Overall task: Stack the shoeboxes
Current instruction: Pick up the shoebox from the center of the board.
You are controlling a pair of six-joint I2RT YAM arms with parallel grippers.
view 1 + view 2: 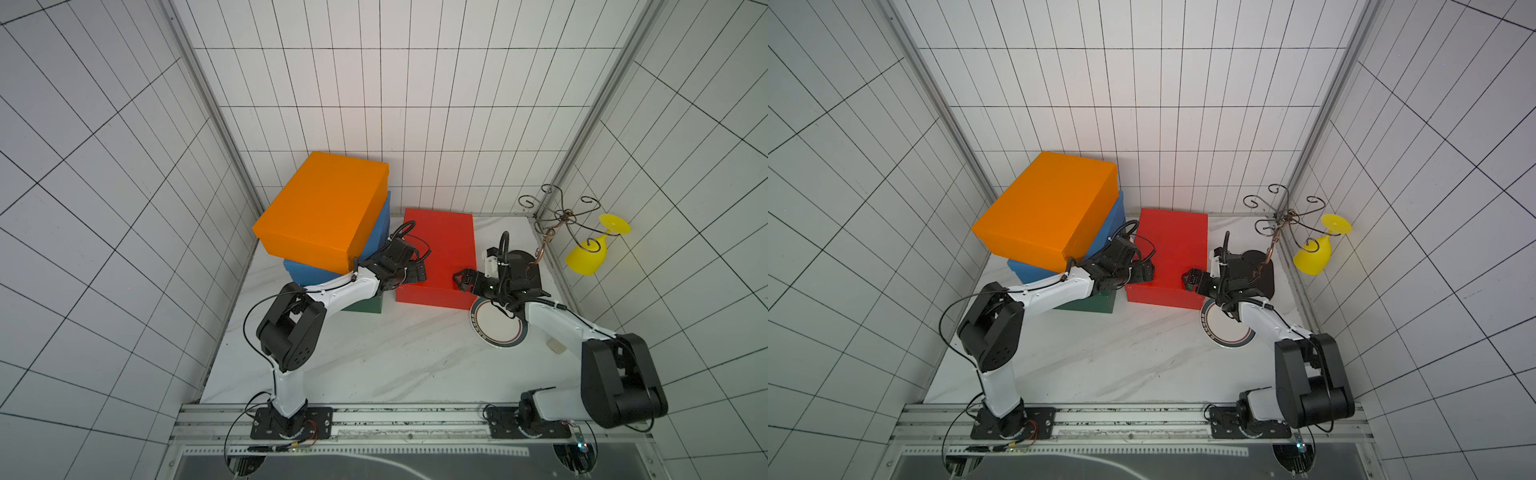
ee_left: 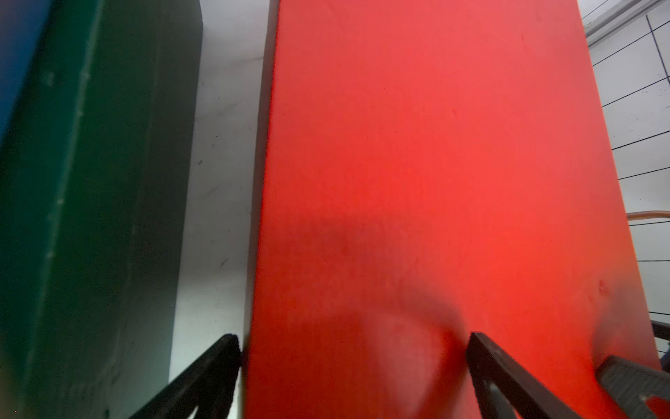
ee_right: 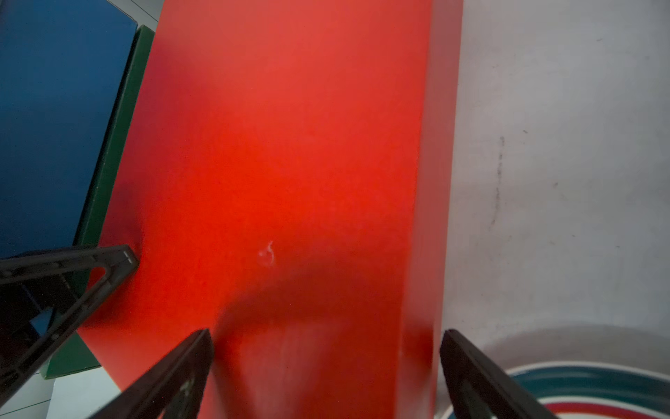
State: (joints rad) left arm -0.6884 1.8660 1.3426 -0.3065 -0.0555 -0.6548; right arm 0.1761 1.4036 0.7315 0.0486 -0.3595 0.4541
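Since three of the shoeboxes are already piled at the centre left of both top views, the orange box [image 1: 320, 208] on the blue box [image 1: 307, 272] and that on the green box [image 1: 365, 306], only the red box [image 1: 440, 245] is left flat on the table [image 1: 374, 361]. It lies just right of the pile, with a narrow strip of bare table between it and the green box.

The red box is bracketed at its lower end. The left gripper [image 1: 419, 272] is set at its left long edge and the right gripper [image 1: 460, 280] at its right long edge. Both sets of jaws are spread wide and nothing is held. In each wrist view one finger is seen over the lid and the other beyond the box's side, so each edge is straddled rather than pinched. This is judged to be preparation for a two-sided lift, the box being too broad for one gripper.

Room is tight on the left, where the orange box is turned askew on the blue. A plate [image 1: 498, 328] lies close by at the red box's lower right corner, and a wire rack [image 1: 557, 216] with a yellow glass [image 1: 590, 253] stands at the right of the frame. Open table is found only toward the bottom of the frame.
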